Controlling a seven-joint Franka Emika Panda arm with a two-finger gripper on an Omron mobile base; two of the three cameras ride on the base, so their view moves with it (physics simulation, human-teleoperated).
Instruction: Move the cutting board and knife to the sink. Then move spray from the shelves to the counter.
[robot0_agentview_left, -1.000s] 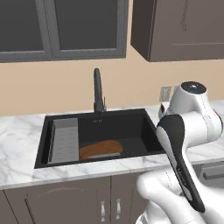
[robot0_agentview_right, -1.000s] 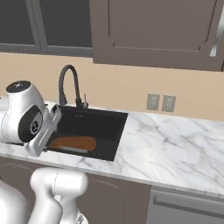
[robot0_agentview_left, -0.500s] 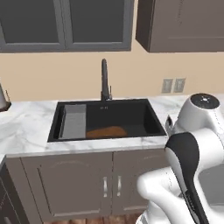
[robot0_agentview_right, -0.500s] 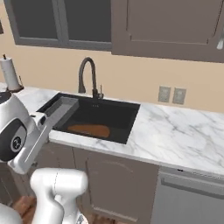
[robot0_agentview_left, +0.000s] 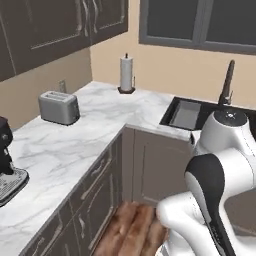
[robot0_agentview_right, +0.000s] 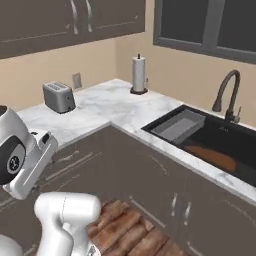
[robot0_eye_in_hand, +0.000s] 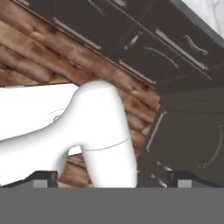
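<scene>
Sink (robot0_agentview_left: 200, 112) is half hidden behind the arm in the left view, set into the marble counter (robot0_agentview_left: 95, 125). Board (robot0_agentview_right: 210, 156) is seen inside it on the right. Gripper (robot0_eye_in_hand: 111, 177) tips are spread wide, empty, over wood floor (robot0_eye_in_hand: 39, 48).

The table (robot0_agentview_left: 100, 120) is white marble with grey veins, smooth. Cabinet fronts (robot0_agentview_right: 150, 175) are matt grey-brown with metal handles. The floor (robot0_agentview_right: 125, 230) is reddish wood planks. The board (robot0_agentview_right: 210, 156) looks wooden; the toaster (robot0_agentview_left: 59, 107) brushed metal; the sink (robot0_agentview_right: 220, 135) dark and matt.
</scene>
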